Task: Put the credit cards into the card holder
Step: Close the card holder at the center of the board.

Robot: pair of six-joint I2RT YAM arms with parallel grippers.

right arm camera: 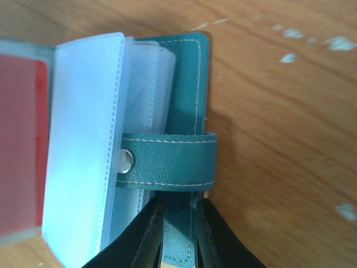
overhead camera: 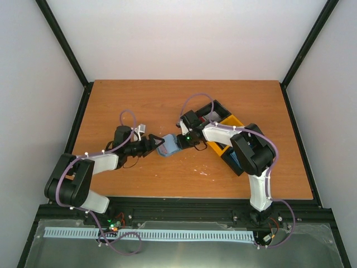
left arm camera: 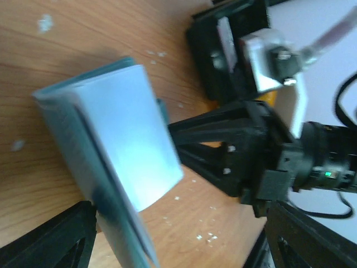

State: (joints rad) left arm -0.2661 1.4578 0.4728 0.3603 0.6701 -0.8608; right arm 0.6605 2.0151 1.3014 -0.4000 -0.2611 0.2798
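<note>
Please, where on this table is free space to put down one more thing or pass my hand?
Free: the wide far strip of the table beyond both arms, and the near strip between the arm bases. Crowded: the middle, where the left gripper and right gripper meet at the card holder, and the tray just right of it.

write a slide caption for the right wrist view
Right gripper pinching the card holder below its snap tab, clear pockets fanned open, red credit card inside one
</note>
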